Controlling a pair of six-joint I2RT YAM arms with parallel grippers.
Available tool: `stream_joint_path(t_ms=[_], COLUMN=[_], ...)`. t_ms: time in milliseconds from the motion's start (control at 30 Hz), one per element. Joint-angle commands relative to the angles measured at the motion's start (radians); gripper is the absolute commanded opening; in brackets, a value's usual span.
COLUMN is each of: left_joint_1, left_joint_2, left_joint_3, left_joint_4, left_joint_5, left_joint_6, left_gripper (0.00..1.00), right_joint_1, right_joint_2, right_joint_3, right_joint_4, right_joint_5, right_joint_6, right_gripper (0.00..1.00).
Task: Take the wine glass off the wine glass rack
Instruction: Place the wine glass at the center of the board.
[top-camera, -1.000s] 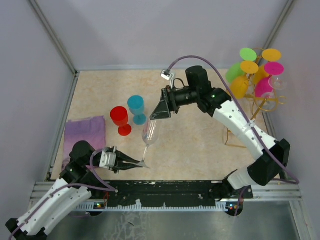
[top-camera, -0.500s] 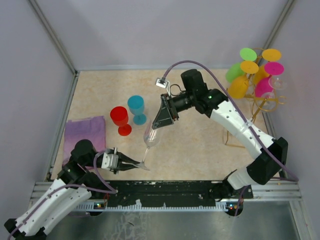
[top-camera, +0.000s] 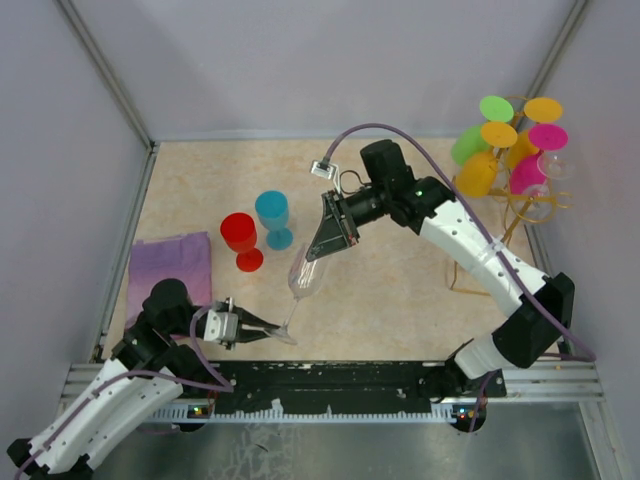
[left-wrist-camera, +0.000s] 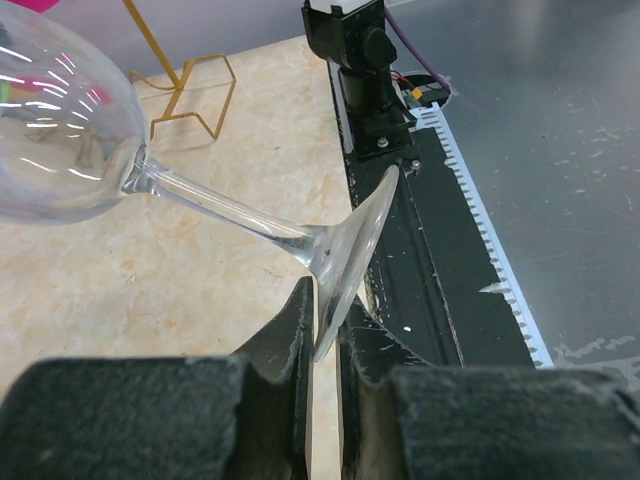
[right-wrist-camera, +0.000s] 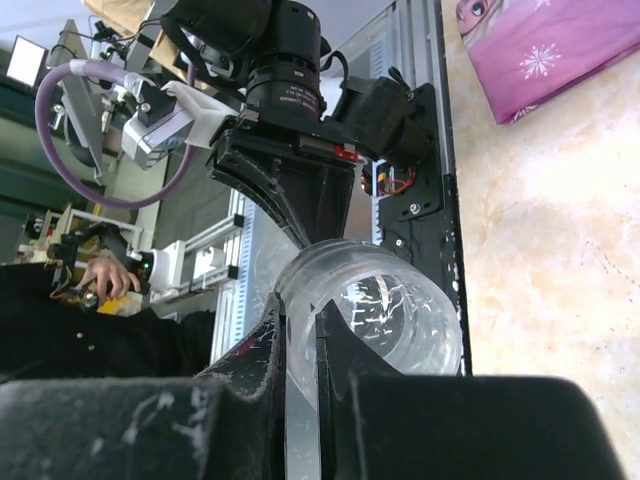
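1. The left claw (top-camera: 265, 327) was clenched on the foot's edge of the clear wine glass (top-camera: 300, 278).
2. The right claw (top-camera: 318, 250) pinched the bowl's rim.
3. The glass lay tilted between both claws over the worktop (top-camera: 400, 290), near its front edge, well apart from the wine glass rack (top-camera: 545, 203) at the right rear, where coloured glasses (top-camera: 478, 172) hung.
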Motion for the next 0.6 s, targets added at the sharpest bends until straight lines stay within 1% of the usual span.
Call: stream_joint_path(t_ms=[0, 67, 167, 200, 233, 333, 433, 467, 500, 567], left_joint_1=[0.005, 0.005, 0.005, 0.005, 0.005, 0.005, 0.005, 0.005, 0.005, 0.005], left_joint_2=[-0.002, -0.003, -0.009, -0.012, -0.016, -0.037, -0.059, -0.066, -0.071, -0.082], left_joint_3=[0.056, 0.061, 0.07, 0.072, 0.074, 0.073, 0.074, 0.075, 0.075, 0.071], left_joint_4=[0.017, 0.014, 0.012, 0.01, 0.016, 0.025, 0.027, 0.029, 0.037, 0.066], left_joint_5=[-0.106, -0.109, -0.113, -0.117, -0.127, -0.146, -0.169, -0.185, -0.212, -0.292], left_joint_6=[-0.028, -0.03, -0.033, -0.037, -0.046, -0.074, -0.078, -0.082, -0.095, -0.141], left_gripper=[0.11, 0.19, 0.38, 0.53, 0.62, 0.78, 0.81, 0.85, 0.96, 1.0], right_joint_1=[0.041, 0.044, 0.048, 0.052, 0.057, 0.071, 0.089, 0.099, 0.109, 0.143], right_joint_2=[-0.037, -0.048, -0.065, -0.07, -0.074, -0.077, -0.082, -0.084, -0.087, -0.089], right_joint_3=[0.052, 0.056, 0.062, 0.065, 0.071, 0.091, 0.103, 0.106, 0.107, 0.112], right_joint_4=[0.01, 0.013, 0.008, -0.001, -0.013, -0.059, -0.075, -0.075, -0.076, -0.082], right_joint_5=[0.082, 0.105, 0.154, 0.187, 0.222, 0.313, 0.386, 0.417, 0.459, 0.565], right_joint_6=[-0.035, -0.036, -0.045, -0.049, -0.06, -0.096, -0.114, -0.119, -0.127, -0.15], right_gripper=[0.0, 0.0, 0.0, 0.0, 0.0, 0.0, 0.0, 0.0, 0.0, 0.0])
